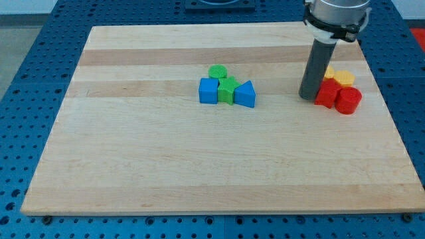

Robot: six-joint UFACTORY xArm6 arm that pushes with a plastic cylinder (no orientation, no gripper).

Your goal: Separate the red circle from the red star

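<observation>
At the frame's right, my tip (308, 97), a bare rod with no pincer to open or close, rests on the table (166, 166) just left of the red star (325, 94), which touches the red circle (348, 100) at its lower right.

red circle (348, 100): short red cylinder, flat on the table, near the view's right edge | red star (325, 93): red, lying flat, touching the circle on its left side
</observation>
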